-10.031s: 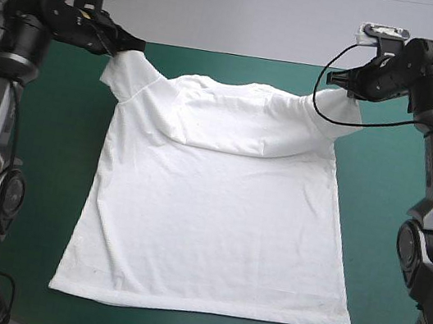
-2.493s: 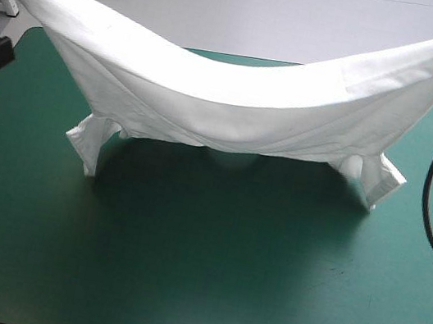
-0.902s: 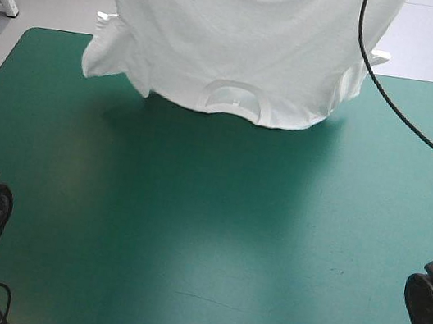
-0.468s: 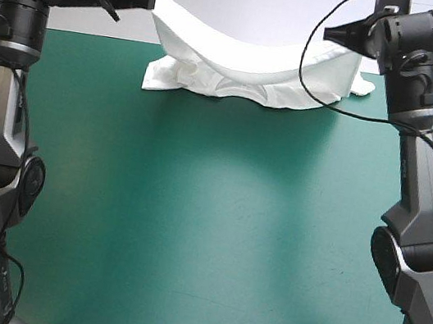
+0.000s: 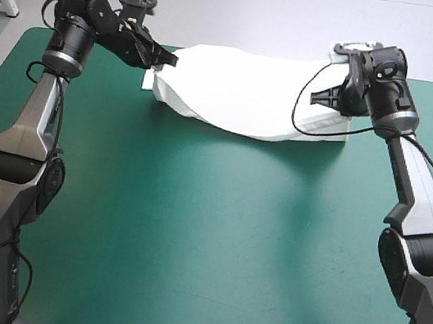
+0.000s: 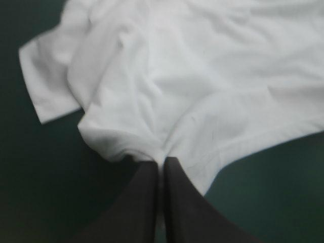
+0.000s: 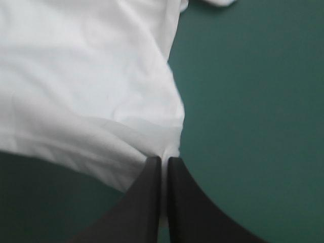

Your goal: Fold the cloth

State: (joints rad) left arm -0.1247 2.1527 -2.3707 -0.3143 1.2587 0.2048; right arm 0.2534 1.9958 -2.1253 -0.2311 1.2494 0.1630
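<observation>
My left end effector [image 5: 165,59] and right end effector [image 5: 319,96] each pinch an end of the T-shirt [image 5: 245,92], now lowered, doubled, onto the desk's [image 5: 204,235] far side.

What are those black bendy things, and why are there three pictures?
They are a robot's arms. One picture looks down from above onto the teal-green table. The other two come from small cameras on each wrist, looking along the black fingers. The white thing is a T-shirt, bunched in a band near the table's far edge. The left gripper pinches one end and the right gripper the other, fingers almost shut with cloth between them.
</observation>
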